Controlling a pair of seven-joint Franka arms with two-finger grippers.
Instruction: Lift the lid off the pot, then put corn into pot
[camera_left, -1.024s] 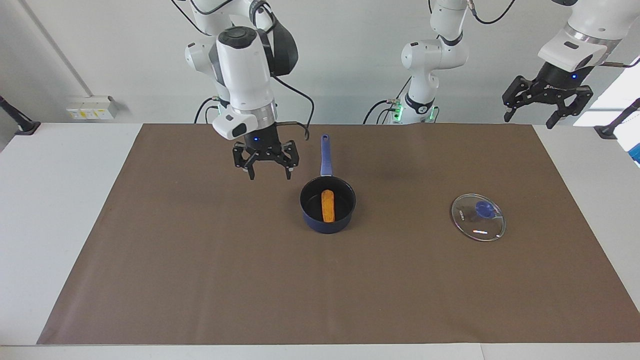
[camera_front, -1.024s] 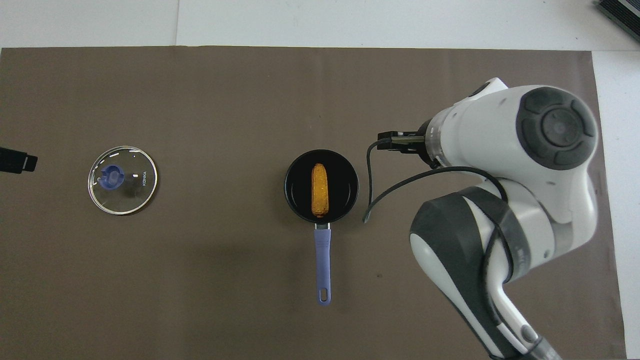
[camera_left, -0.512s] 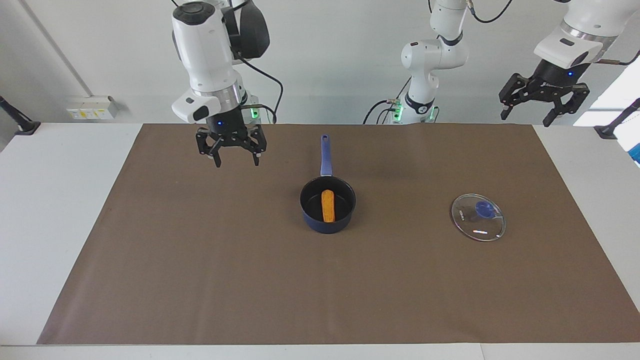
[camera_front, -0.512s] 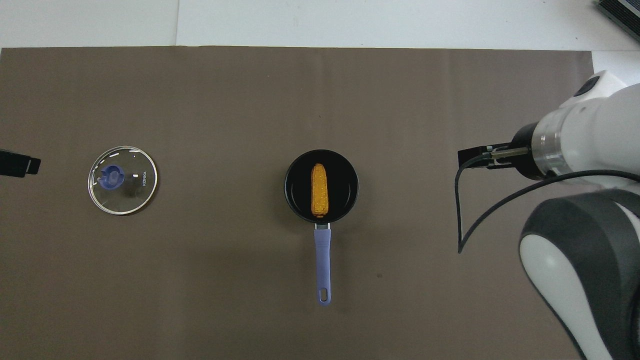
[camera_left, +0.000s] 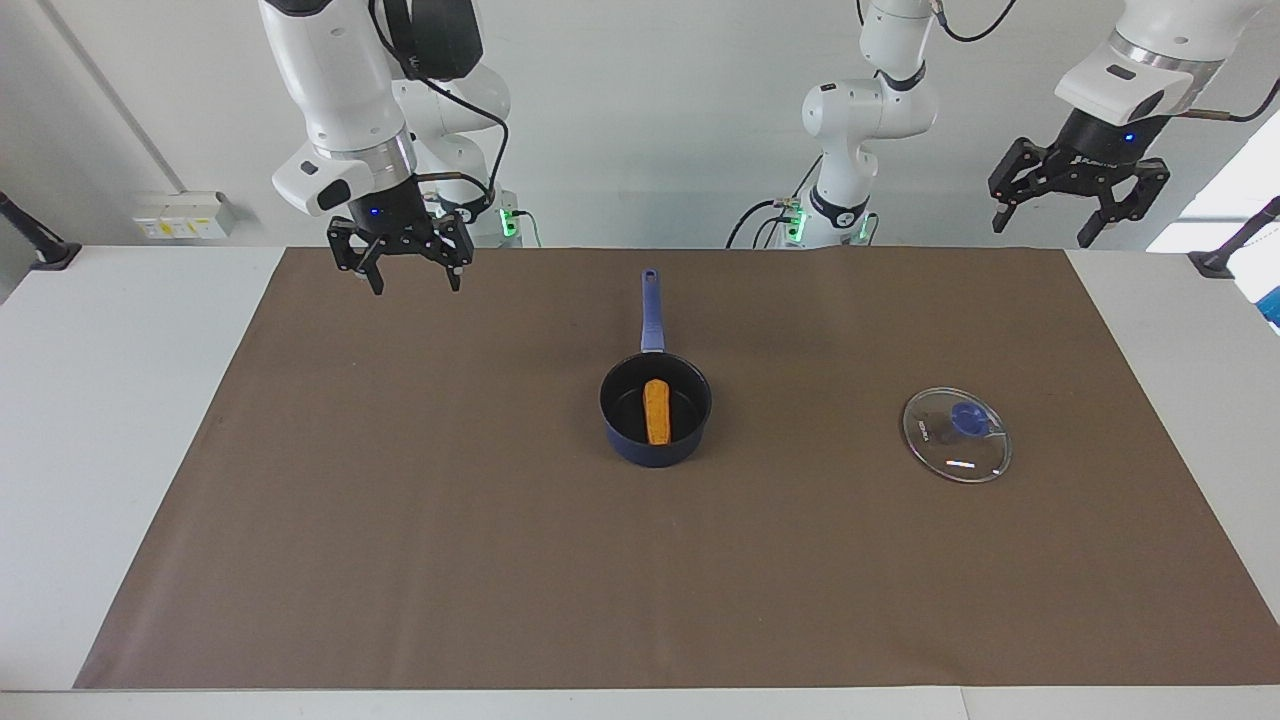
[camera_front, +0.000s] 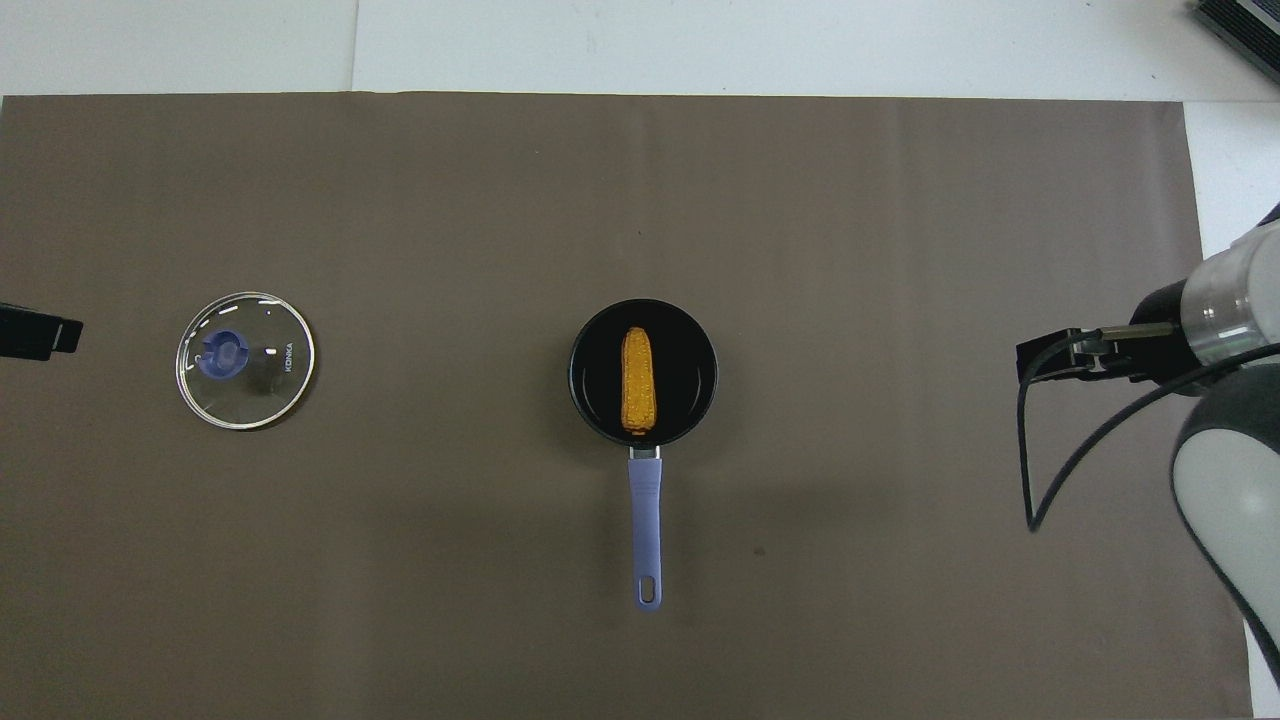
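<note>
1. Sitting on the table are one pot (camera_left: 655, 408), one lid (camera_left: 957, 434) and one corn (camera_left: 656, 411); two arms are standing at the robots' end.
2. The corn is lying lengthwise inside the pot, on its dark bottom, in line with the handle (camera_left: 651, 312).
3. The pot is resting uncovered at the middle of the mat (camera_left: 420, 520), its long blue handle pointing toward the robots.
4. The lid is lying flat on the mat, knob up, well apart from the pot, toward the left arm's end of the table.
5. A brown mat is covering most of the white table (camera_left: 110, 400); a pale wall is running along the robots' end, with a small socket box (camera_left: 183, 215) low on it.
6. The right gripper (camera_left: 410, 283) is hanging in the air over the mat, about level with the pot, toward the right arm's end of the table, pointing straight down, its fingers spread wide and holding nothing.
7. The right arm is rising upright above it, with a black cable looping off the wrist.
8. The left gripper (camera_left: 1078, 224) is hanging high over the left arm's end of the table, its fingers spread wide and empty.
9. In the overhead view only a dark tip of the left gripper is showing at the edge, level with the lid.
</note>
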